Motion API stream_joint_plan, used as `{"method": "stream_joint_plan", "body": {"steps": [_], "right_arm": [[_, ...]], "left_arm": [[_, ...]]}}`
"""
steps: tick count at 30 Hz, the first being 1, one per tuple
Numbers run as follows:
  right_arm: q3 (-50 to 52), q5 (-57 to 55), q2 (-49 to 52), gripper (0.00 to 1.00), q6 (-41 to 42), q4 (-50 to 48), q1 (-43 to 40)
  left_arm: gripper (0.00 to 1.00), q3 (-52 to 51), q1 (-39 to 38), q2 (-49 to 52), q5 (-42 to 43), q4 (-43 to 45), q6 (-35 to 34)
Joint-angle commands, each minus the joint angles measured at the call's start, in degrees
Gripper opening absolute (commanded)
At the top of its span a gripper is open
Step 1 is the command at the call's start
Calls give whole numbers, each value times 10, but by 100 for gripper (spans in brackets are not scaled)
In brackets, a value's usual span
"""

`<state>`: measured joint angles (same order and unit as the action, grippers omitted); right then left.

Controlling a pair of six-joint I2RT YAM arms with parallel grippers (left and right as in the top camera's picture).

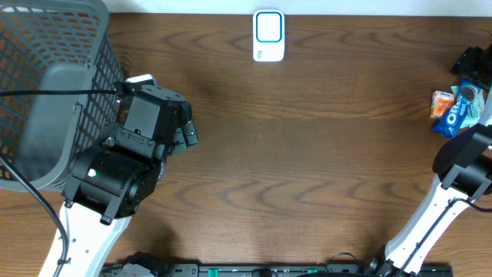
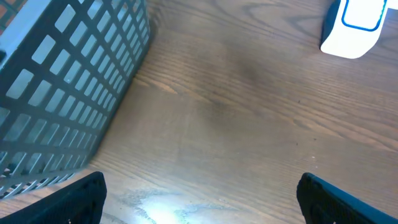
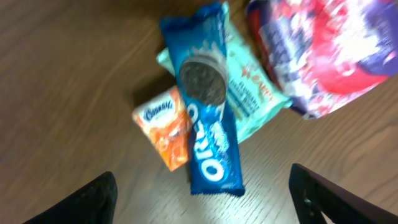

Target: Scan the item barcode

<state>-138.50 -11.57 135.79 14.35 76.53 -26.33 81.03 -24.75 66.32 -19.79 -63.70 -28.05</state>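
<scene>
The white barcode scanner point(image 1: 268, 35) with a blue-outlined window stands at the far middle of the table; it also shows at the top right of the left wrist view point(image 2: 352, 25). Snack items lie in a pile at the right edge. A blue Oreo pack point(image 3: 208, 118) point(image 1: 461, 111) rests on top, with an orange packet point(image 3: 166, 127) point(image 1: 440, 102) beside it. My right gripper point(image 3: 202, 193) hovers open just short of the Oreo pack, holding nothing. My left gripper point(image 2: 202, 193) is open and empty over bare wood beside the basket.
A grey mesh basket point(image 1: 46, 85) point(image 2: 56, 87) fills the far left corner, close to my left arm point(image 1: 123, 169). A teal packet point(image 3: 249, 93) and a red and purple bag point(image 3: 329, 50) lie under and behind the Oreo pack.
</scene>
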Motion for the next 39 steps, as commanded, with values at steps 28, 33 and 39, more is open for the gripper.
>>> {"method": "stream_joint_plan", "body": {"steps": [28, 33, 39], "right_arm": [[254, 275, -444, 99, -69, 190, 174], [410, 276, -556, 99, -61, 174, 280], [535, 278, -613, 99, 48, 174, 376]], "left_arm": [[98, 3, 3, 0, -6, -1, 6], [98, 3, 3, 0, -6, -1, 6], [98, 3, 3, 0, -6, -1, 6]]}}
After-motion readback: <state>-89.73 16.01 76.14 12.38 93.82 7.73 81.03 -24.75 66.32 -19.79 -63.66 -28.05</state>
